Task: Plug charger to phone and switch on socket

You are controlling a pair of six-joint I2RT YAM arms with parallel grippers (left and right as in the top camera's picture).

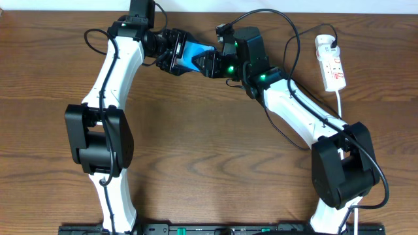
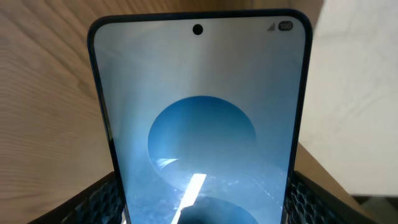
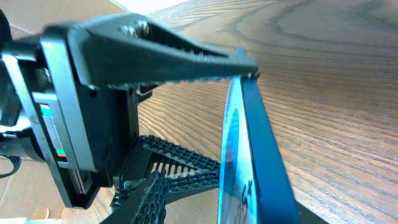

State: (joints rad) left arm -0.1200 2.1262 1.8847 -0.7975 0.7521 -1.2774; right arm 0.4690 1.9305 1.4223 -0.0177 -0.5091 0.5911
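Note:
The phone (image 1: 191, 56) with its blue screen hangs above the table, between the two arms. My left gripper (image 1: 172, 52) is shut on it; in the left wrist view the phone (image 2: 199, 124) fills the frame, screen facing the camera, a finger (image 2: 93, 202) against each long edge. My right gripper (image 1: 210, 63) is at the phone's other end, open. In the right wrist view the phone (image 3: 252, 155) is edge-on, and bare wood shows between it and my own finger (image 3: 152, 199). The white socket (image 1: 330, 62) lies at the far right. A thin black loop of the charger (image 1: 328, 28) shows at its far end; the connector tip is hidden.
The socket's thick white cord (image 1: 341, 104) runs toward the front, beside the right arm's base. A black cable (image 1: 290, 32) arcs above the right arm. The brown wooden table (image 1: 209, 150) spreads between the two arm bases.

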